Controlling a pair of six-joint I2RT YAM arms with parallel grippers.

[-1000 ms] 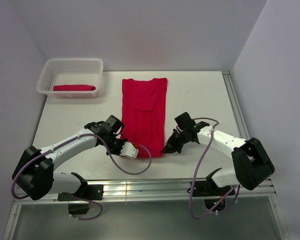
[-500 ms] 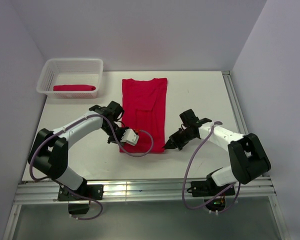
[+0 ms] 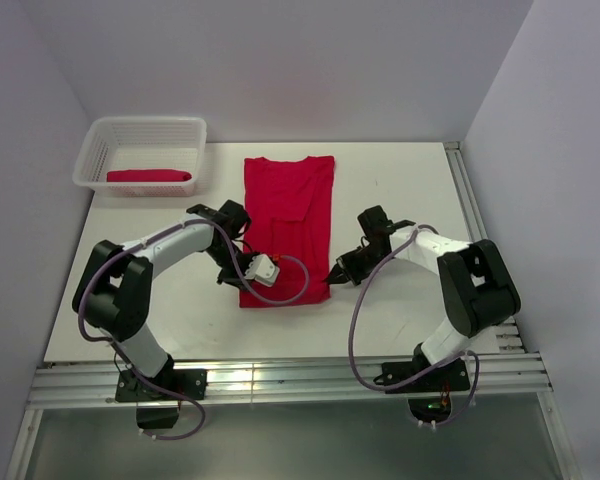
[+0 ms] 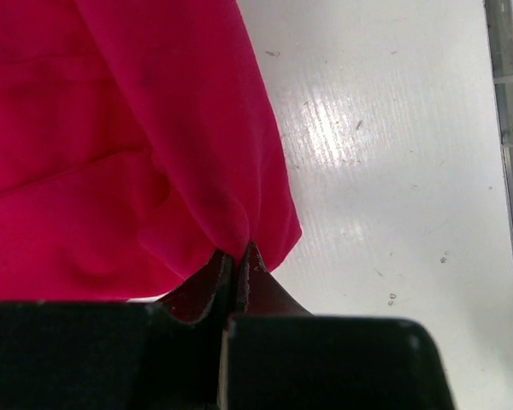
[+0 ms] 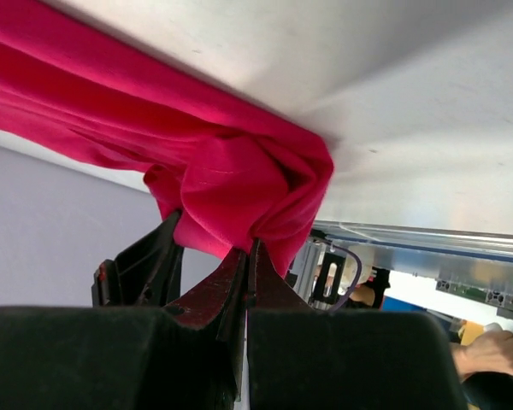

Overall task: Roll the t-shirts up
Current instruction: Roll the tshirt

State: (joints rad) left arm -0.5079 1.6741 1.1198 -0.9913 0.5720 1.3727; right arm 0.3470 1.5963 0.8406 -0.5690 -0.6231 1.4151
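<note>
Item one: red t-shirt [image 3: 288, 215], spread flat lengthwise on table [image 3: 405, 185], neck toward far wall. Near left hem corner pinched tight in left gripper [image 4: 239, 258]; near right corner, bunched, pinched tight in right gripper [image 5: 249, 253]. Item two: second t-shirt [image 3: 148, 176], rolled, inside white basket [image 3: 140, 128], far left corner.

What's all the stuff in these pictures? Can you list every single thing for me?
flat t-shirt: one, red, spread on the middle of the table
bundled t-shirt: one, red, inside the basket
basket: one, white, far left corner of the table
table: one, white, under everything
arms: two, white and black, left arm and right arm reaching in from the near edge
end effectors: two, black, left end effector and right end effector, each shut on a near corner of the flat t-shirt
</note>
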